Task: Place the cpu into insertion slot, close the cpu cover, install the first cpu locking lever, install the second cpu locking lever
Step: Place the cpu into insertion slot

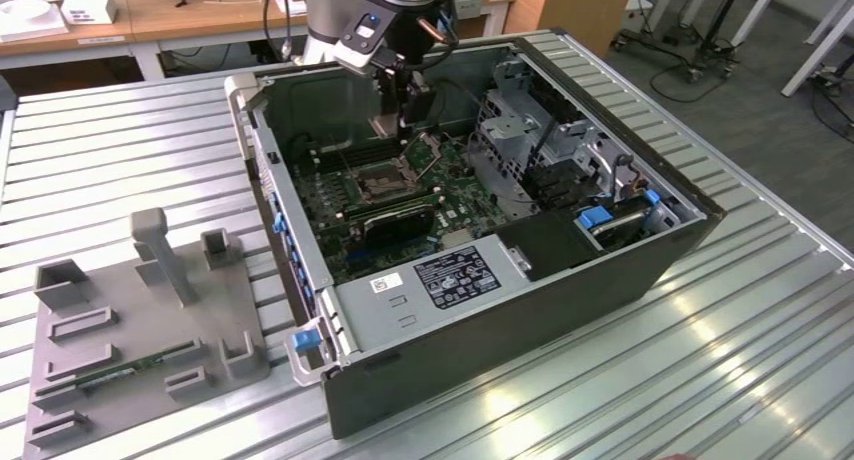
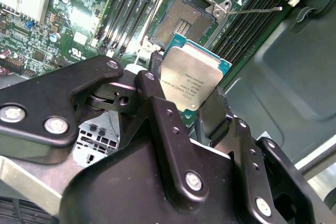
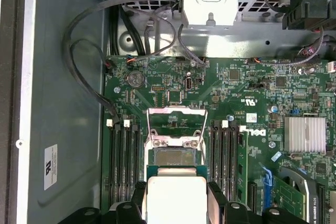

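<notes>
My gripper (image 2: 189, 106) is shut on the cpu (image 2: 191, 77), a pale silver square chip on a green board, gripped at two opposite edges by the black fingers (image 3: 215, 200). The cpu (image 3: 176, 195) hangs tilted just above the insertion slot (image 3: 175, 157), whose dark pin grid (image 2: 181, 22) lies bare. The cpu cover (image 3: 152, 127) stands swung up at the socket's far side. A thin metal locking lever (image 2: 257, 10) sticks out beside the socket. In the exterior view the gripper (image 1: 400, 115) reaches down into the open computer case above the insertion slot (image 1: 379, 185).
Long black memory slots (image 3: 126, 156) flank the socket on both sides. A silver finned heatsink (image 3: 304, 134), grey cables (image 3: 89, 72) and a metal drive cage (image 1: 534, 140) crowd the case. A grey fixture (image 1: 147, 310) stands on the slatted table at the exterior view's left.
</notes>
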Tool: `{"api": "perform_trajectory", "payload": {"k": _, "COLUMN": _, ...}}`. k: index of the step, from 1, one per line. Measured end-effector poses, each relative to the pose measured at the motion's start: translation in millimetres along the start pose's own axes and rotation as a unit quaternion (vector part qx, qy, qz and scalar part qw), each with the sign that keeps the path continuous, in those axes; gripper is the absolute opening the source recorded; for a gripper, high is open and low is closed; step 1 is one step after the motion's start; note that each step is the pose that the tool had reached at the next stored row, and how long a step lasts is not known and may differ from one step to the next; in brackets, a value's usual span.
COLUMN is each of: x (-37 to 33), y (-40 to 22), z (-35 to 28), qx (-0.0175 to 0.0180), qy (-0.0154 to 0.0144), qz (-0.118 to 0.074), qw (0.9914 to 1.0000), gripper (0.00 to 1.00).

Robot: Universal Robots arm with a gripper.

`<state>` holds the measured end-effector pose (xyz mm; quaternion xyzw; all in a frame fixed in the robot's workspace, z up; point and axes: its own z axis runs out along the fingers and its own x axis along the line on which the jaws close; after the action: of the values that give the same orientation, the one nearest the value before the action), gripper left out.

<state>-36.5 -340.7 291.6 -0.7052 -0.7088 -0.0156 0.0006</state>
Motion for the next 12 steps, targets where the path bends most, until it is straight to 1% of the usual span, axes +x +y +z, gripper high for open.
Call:
{"api": "perform_trajectory", "payload": {"k": 3, "x": -0.1, "y": -0.1, "z": 3.6, "qx": 0.0, "qy": 0.0, "qz": 0.0, "qw": 1.0, "gripper": 0.54}}
{"api": "perform_trajectory", "payload": {"k": 12, "x": -0.5, "y": -0.4, "z": 19.9, "qx": 0.0, "qy": 0.0, "qz": 0.0, "qw": 1.0, "gripper": 0.54}}
